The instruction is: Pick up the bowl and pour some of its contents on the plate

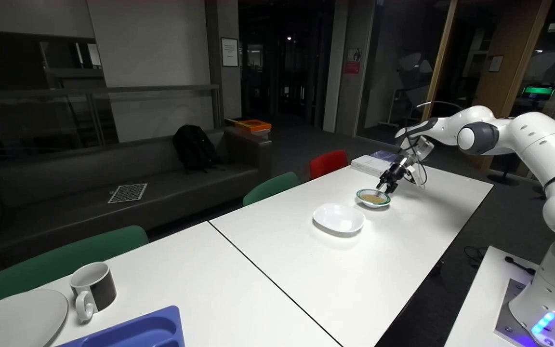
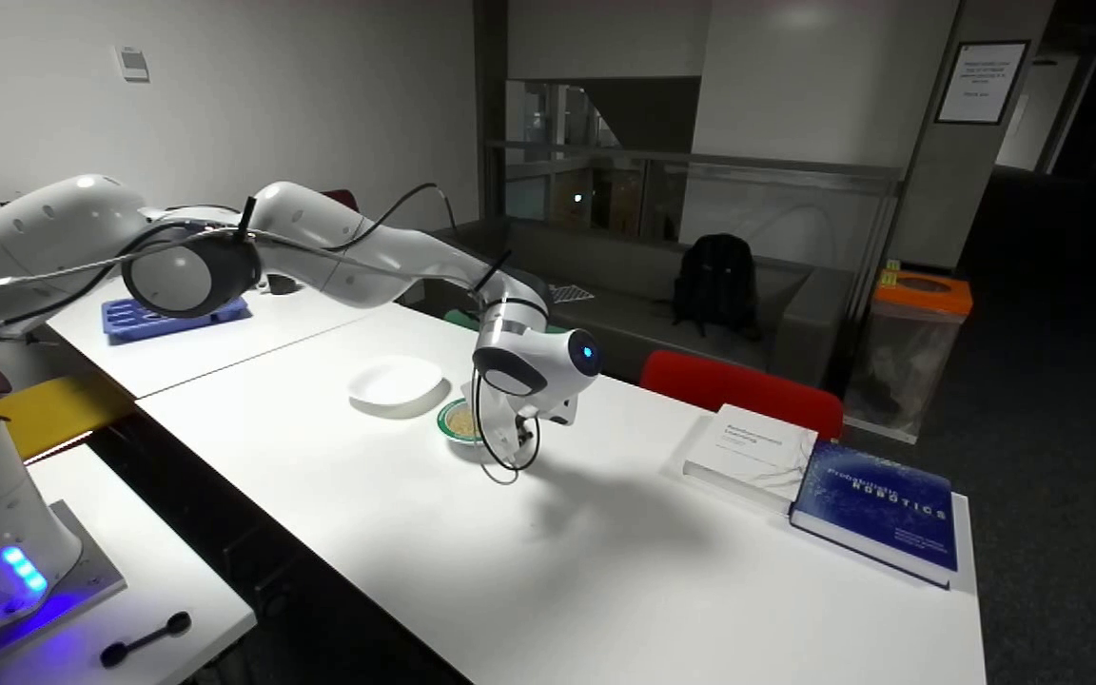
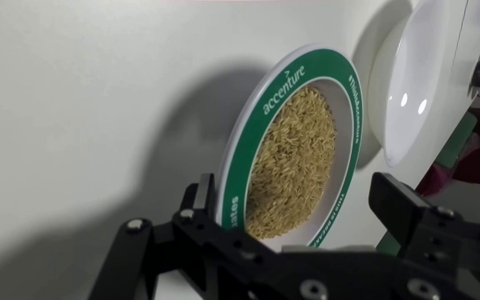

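Green-banded white bowl [image 3: 243, 162], tan rice [image 3: 296, 166], white plate [image 3: 417, 79], sofa [image 1: 80, 188] perhaps grey-brown.

White table [image 2: 748, 609]: seam across top. White book [image 2: 748, 452] "Reinforcement Learning": lying flat, just beside blue book [image 2: 876, 509] "Probabilistic Robotics". Blue compartmented tray [image 1: 130, 326]: near black-and-white mug [image 1: 95, 289], mug upright. Green chairs [image 1: 60, 262], red chair [image 2: 748, 390]: along long table side. Black backpack [image 1: 195, 147]: upright on dark sofa [image 1: 56, 173]; patterned sheet [image 1: 128, 193] lying on seat. Orange-topped bin [image 2: 905, 357]: beside sofa arm. Framed notice [image 2: 983, 83]: on pillar [image 2: 967, 181].
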